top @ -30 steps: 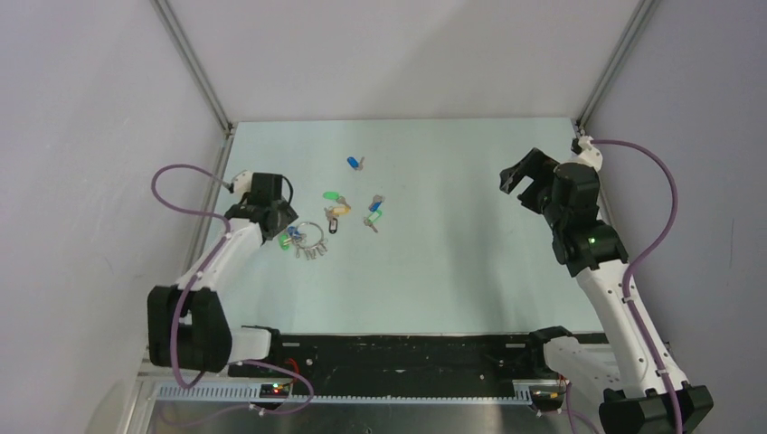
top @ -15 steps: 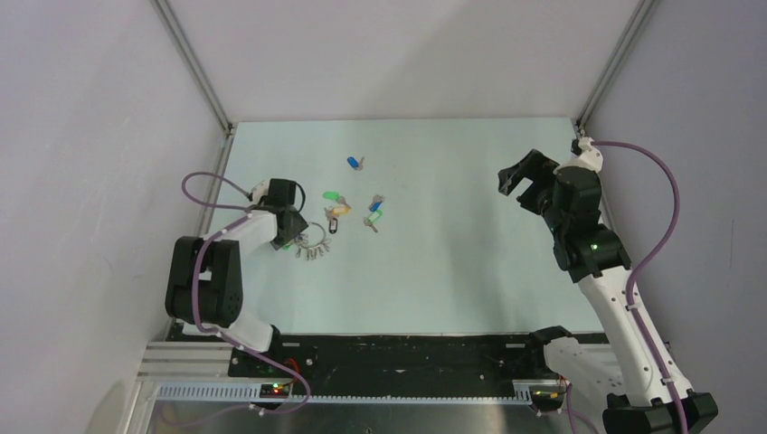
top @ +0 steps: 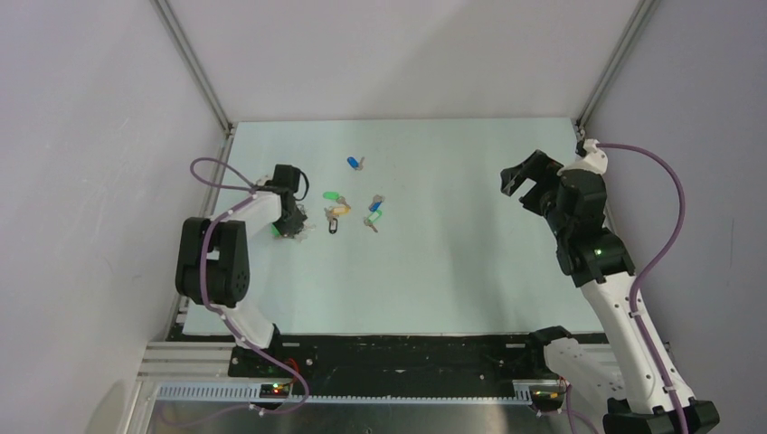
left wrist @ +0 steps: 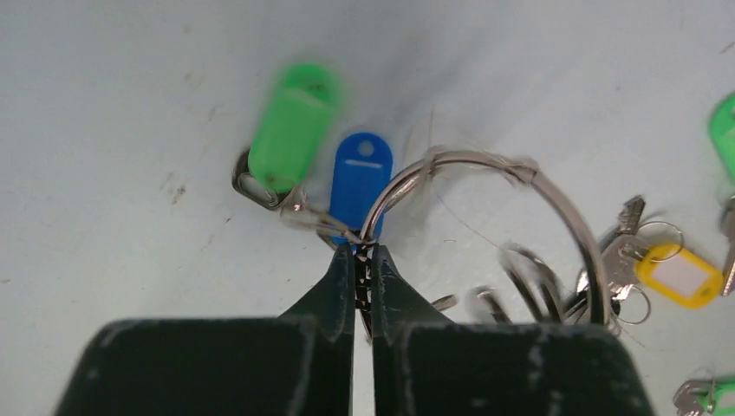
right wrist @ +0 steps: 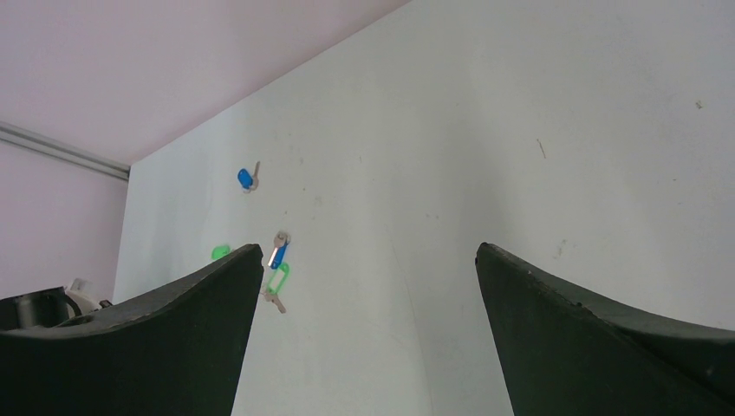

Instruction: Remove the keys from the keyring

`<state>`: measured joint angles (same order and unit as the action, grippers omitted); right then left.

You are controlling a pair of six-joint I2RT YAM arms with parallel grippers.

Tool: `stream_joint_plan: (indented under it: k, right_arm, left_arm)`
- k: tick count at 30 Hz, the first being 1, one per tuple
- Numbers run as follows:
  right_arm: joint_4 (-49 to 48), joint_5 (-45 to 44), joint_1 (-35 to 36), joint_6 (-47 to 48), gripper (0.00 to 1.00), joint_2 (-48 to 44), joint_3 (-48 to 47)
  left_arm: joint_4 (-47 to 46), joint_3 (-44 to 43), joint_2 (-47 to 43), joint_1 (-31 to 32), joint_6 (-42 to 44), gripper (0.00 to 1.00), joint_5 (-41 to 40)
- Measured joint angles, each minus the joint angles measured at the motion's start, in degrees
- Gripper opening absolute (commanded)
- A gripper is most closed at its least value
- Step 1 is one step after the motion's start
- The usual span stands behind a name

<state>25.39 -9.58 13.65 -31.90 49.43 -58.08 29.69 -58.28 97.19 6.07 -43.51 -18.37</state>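
Observation:
In the left wrist view my left gripper [left wrist: 364, 253] is shut on the thin silver keyring [left wrist: 485, 161], pinching its wire at the near left of the loop. A green tag [left wrist: 293, 126] and a blue tag [left wrist: 360, 178] hang off the ring just beyond the fingertips. Several plain silver keys [left wrist: 520, 279] on the ring's right side are blurred. From above, the left gripper [top: 291, 220] sits at the table's left over the bunch. My right gripper [top: 523, 176] hangs open far to the right, holding nothing; the right wrist view shows its fingers [right wrist: 199, 295] spread wide.
Loose tagged keys lie right of the bunch: a blue one [top: 354, 163] furthest back, a green one [top: 332, 195], a yellow one [top: 339, 210], a blue and green pair [top: 374, 212] and a dark tag [top: 331, 227]. The left wall frame [top: 213, 194] runs close behind the left arm.
The left gripper has closed on the keyring. The left arm has come down and slightly right, and the bunch has stayed in about the same place. The right arm has barely moved.

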Motion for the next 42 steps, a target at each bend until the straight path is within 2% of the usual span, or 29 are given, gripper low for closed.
stream_joint_plan:
  k: [6, 13, 19, 23, 31, 36, 42]
  right_arm:
    - [0.0, 0.0, 0.0, 0.0, 0.99, -1.1, 0.0]
    - [0.1, 0.2, 0.0, 0.0, 0.98, -1.3, 0.0]
    - [-1.6, 9.5, 1.0, 2.9, 0.96, 0.1, 0.0]
    - [-3.3, 15.9, 4.8, 5.4, 0.96, 2.7, 0.0]
    - [-7.6, 24.1, 12.0, 11.9, 0.90, 5.2, 0.0]
    - [-10.9, 26.8, 17.1, 15.7, 0.90, 5.4, 0.2]
    - [-14.5, 28.2, 24.5, 21.1, 0.86, 5.5, 1.7]
  left_arm:
    - [2.6, -0.1, -1.9, -1.0, 0.3, 0.00, -1.9]
    - [6.3, -3.2, -15.2, -1.0, 2.2, 0.00, -4.8]
    - [6.8, -6.2, -25.1, -0.7, 7.0, 0.00, -1.4]
    - [7.6, -7.3, -30.5, 1.5, 13.1, 0.00, 6.6]
    - [7.8, -13.5, -32.7, 7.9, 27.2, 0.00, 36.4]
    - [8.3, -14.8, -36.0, 17.3, 38.2, 0.00, 45.5]
    - [8.3, -19.7, -38.1, 22.9, 46.0, 0.00, 50.6]
